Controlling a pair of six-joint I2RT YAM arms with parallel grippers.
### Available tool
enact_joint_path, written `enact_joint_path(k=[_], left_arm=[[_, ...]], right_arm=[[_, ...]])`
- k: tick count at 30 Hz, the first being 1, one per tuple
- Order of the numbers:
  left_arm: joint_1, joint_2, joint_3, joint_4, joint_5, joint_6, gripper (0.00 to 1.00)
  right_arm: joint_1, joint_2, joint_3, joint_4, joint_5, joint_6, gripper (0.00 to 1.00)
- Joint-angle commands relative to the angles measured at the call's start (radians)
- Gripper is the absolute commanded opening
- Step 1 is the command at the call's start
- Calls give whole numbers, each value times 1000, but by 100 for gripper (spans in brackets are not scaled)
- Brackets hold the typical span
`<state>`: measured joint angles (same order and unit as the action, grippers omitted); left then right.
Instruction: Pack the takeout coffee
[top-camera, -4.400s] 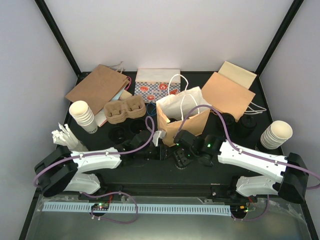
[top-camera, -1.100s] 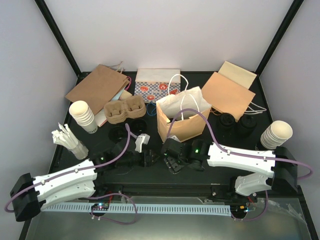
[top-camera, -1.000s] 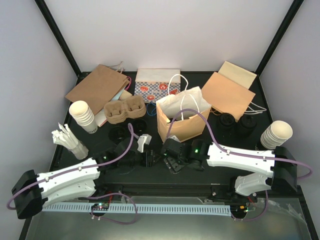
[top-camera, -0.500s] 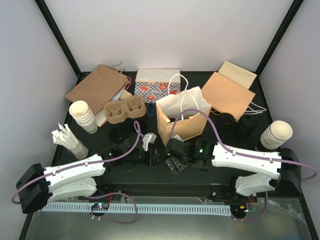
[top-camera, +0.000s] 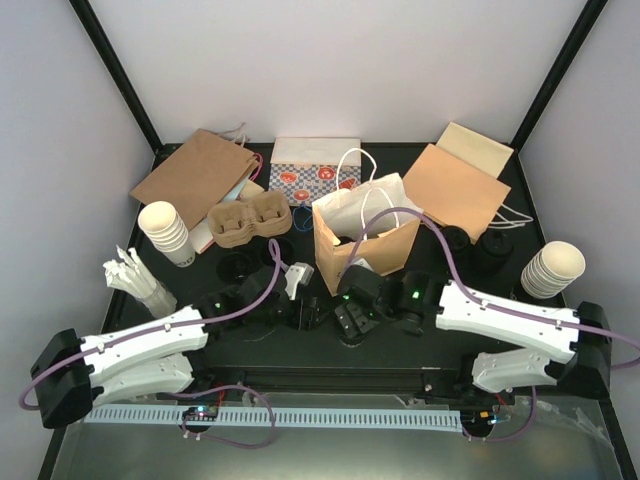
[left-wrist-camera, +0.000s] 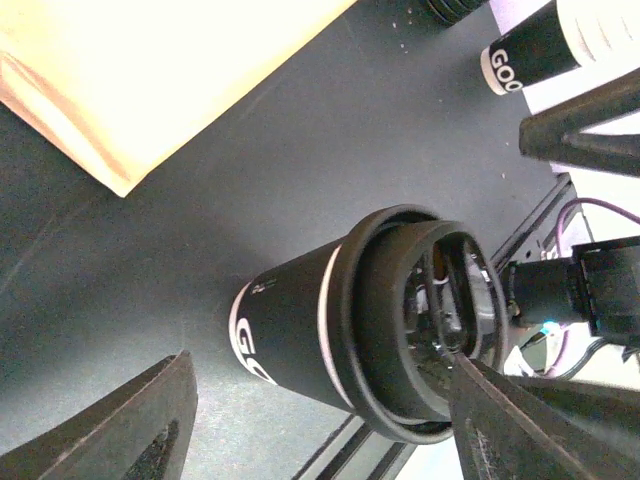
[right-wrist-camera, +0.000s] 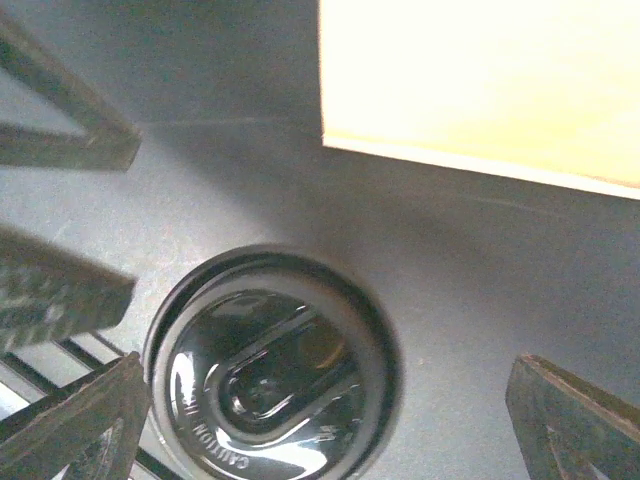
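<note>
Across the black table (top-camera: 430, 347), two white arms reach in from the near edge, and the left arm (top-camera: 150, 335) and the right arm (top-camera: 510, 315) meet near the middle. Just behind their meeting point a brown paper bag (top-camera: 378, 255) with white handles stands upright and open. Something dark shows inside its mouth, too dim to name. Behind that stands a patterned bag (top-camera: 315, 178). One flat brown bag (top-camera: 195, 172) lies at the back left, and more flat brown bags (top-camera: 455, 185) lie at the back right. A brown pulp carrier (top-camera: 248, 222) sits between the left flat bag and the open bag. One stack of cream paper cups (top-camera: 165, 232) stands near the left edge, with a bundle of white packets (top-camera: 135, 280) just in front of it. A second stack (top-camera: 552, 268) stands near the right edge.

One takeout coffee cup (right-wrist-camera: 270, 375), black with a black lid, stands on the table just in front of the open bag, between the two claws. The left gripper (left-wrist-camera: 320, 362) has its fingers spread to either side of the cup's body, and bare table shows between one finger and the cup wall. The right gripper (right-wrist-camera: 330, 360) hangs over the lid with its fingers wide apart, and neither one touches the rim. Two more lidded cups (top-camera: 455, 240) stand behind the right arm, close together. Another two lidded cups stand in front of the carrier.
</note>
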<state>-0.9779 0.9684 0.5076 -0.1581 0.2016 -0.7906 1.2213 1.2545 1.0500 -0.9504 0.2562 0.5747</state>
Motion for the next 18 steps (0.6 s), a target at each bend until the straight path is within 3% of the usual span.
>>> enact_joint_path(k=[1,5,16,18], left_arm=[[-28,-15,91,-82,-37,83,78],[-104,-12,159,-177,-174,121,98],[-266,154,404,-385,-329,239,99],[-281,205,453,-423,-333,257,99]], right_arm=[[-78,-80,-4,24,-17,10,100],[-165,-170,-65,73,-96,12,100],[-374,-480,-358,233,-270,85,100],[-411,-499,-397,257,-340,104,95]])
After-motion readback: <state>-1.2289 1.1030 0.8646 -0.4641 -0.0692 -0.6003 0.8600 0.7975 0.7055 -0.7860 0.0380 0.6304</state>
